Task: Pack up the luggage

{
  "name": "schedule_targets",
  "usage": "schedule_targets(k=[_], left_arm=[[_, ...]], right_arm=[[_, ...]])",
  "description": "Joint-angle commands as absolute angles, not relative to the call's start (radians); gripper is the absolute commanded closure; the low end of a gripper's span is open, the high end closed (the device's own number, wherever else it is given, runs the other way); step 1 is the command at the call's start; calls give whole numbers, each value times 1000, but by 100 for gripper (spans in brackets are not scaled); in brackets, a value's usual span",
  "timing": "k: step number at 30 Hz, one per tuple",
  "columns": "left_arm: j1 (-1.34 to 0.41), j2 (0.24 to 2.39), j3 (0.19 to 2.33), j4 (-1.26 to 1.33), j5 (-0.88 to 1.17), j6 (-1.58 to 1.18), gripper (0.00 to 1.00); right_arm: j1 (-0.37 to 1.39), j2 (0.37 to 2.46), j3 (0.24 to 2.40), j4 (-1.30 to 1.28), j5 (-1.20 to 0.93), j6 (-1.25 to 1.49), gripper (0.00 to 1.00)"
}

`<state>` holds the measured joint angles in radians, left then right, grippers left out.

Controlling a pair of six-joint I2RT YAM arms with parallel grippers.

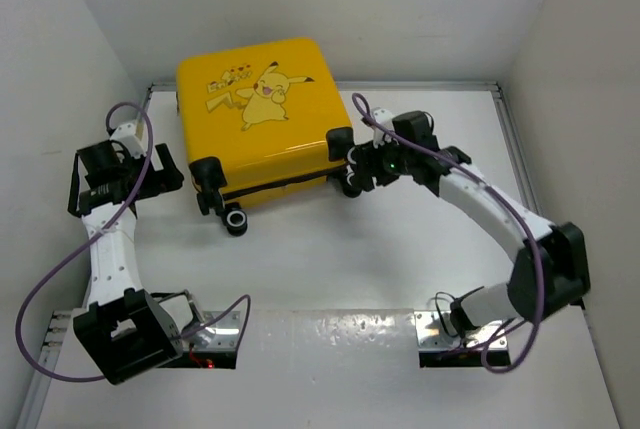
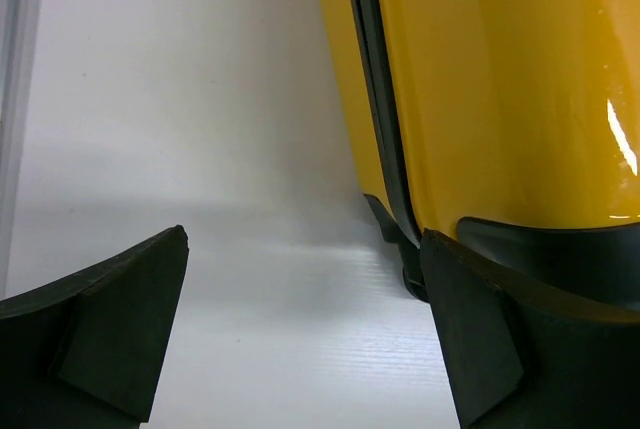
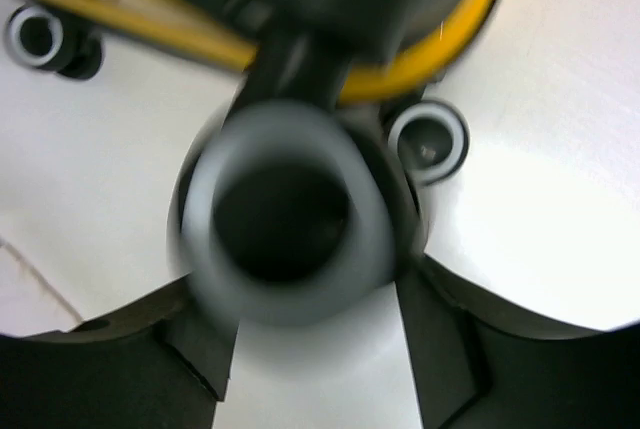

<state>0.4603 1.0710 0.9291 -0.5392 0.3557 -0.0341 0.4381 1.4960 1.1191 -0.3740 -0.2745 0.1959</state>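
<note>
The yellow luggage (image 1: 265, 109) lies shut and flat at the back of the table, Pikachu lid up, with a black zipper seam (image 2: 375, 89) along its side. My left gripper (image 1: 172, 174) is open at its left front corner. In the left wrist view the left gripper (image 2: 305, 239) holds nothing, and its right finger (image 2: 480, 329) is close against the luggage's (image 2: 500, 89) black corner guard. My right gripper (image 1: 358, 171) is at the right front corner. In the right wrist view the right gripper (image 3: 305, 289) is open, with a blurred black wheel (image 3: 285, 209) between its fingers.
Other wheels show at the front left (image 1: 236, 219) and beside my right gripper (image 3: 428, 141). White walls close in the table on the left, back and right. A metal rail (image 1: 420, 86) runs along the back edge. Purple cables loop off both arms.
</note>
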Motion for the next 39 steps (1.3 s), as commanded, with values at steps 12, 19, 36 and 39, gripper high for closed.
schedule_targets(k=[12,19,36,39], left_arm=[[479,1115,934,-471,393,-83,1],[479,1115,934,-462,383,-83,1],[517,1100,905,-453,414,-61,1],[517,1109,905,-453,414,-61,1]], right_arm=[[399,1410,957,-137,-256,221,22],[445,1641,1235,-118,-255,250,34],[387,1327,844,-127,-258,297,31],[399,1334,805,-138,-216,383,31]])
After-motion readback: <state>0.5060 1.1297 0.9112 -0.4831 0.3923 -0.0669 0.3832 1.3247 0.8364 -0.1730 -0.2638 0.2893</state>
